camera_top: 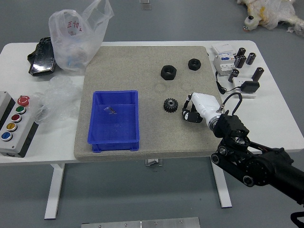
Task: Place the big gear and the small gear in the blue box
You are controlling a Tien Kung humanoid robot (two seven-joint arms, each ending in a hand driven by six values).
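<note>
One black gear (170, 105), beside the robot's right hand (192, 110), whose grip I can't tell, awaits placing; the blue box (114, 128) shows none.

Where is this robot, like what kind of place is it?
It looks like a robot lab or workshop. There's a black robot arm, a gear by a blue box, and a panel of colored buttons.

A smooth grey floor (114, 190) surrounds a white rounded-corner table (42, 161); a straight white metal leg (55, 192) shows below the tabletop's near edge toward the left, another (221, 185) toward the right.
</note>
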